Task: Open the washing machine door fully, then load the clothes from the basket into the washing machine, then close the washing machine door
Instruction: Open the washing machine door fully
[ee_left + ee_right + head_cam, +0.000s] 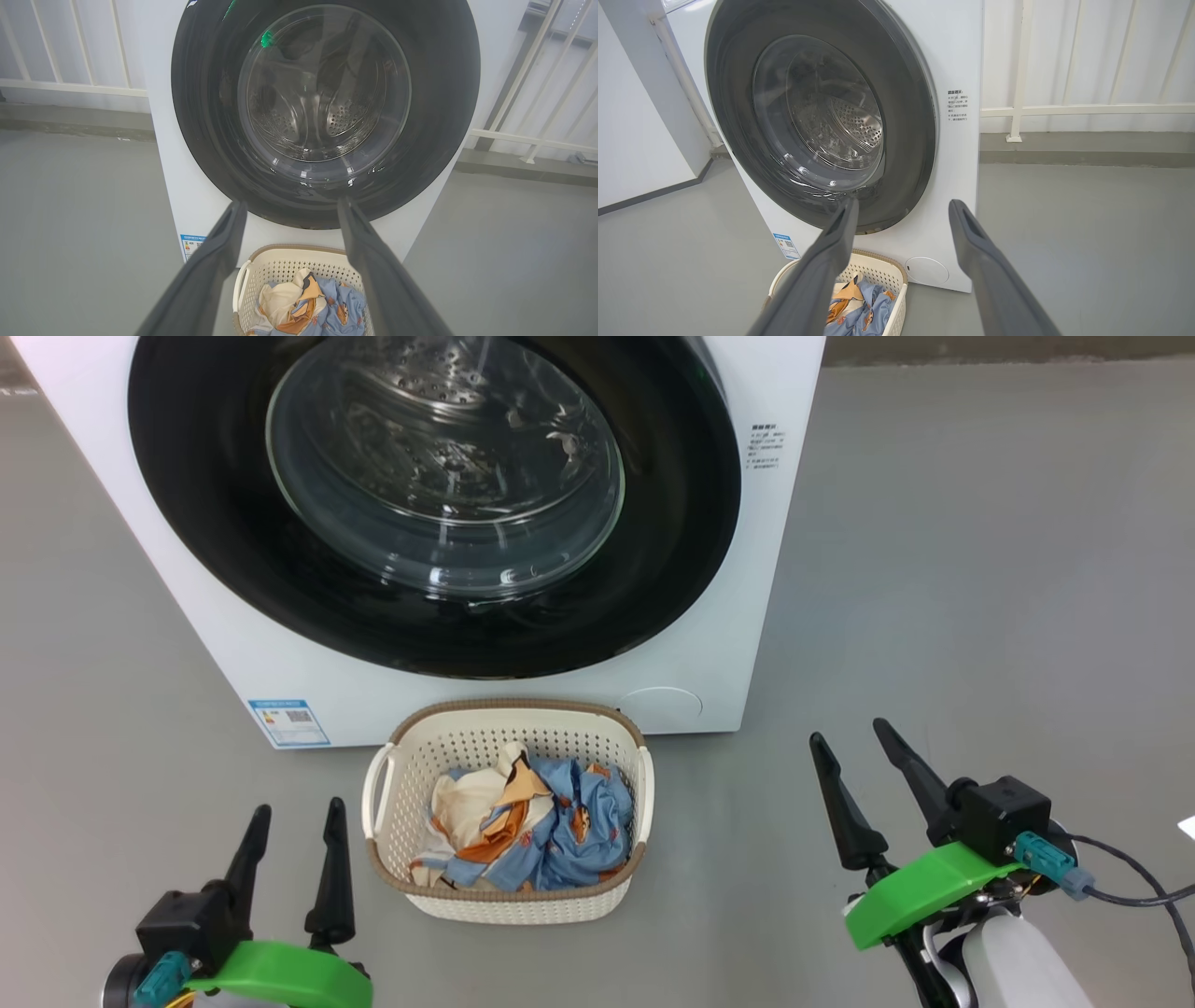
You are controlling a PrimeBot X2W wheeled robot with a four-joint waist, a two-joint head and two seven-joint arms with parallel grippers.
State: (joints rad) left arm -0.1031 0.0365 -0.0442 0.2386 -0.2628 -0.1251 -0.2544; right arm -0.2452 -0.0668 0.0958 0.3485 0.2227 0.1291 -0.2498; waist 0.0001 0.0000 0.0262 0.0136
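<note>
You are facing the washing machine point(747, 616), a big white front-loader with a blue label point(289, 721) at the lower left of its front panel. Its door point(439, 485) looks shut, lying flush against the front: a wide, glossy black ring around a bulging clear glass bowl, through which you can see the perforated steel drum point(341, 121). Just in front of the machine, below the door, the basket point(523, 901) stands upright; it is small, cream-white and perforated, with a brown rim and a handle on each side. The clothes point(560, 821) lie crumpled inside it, light blue with small orange prints, plus cream and orange patches towards the left.
</note>
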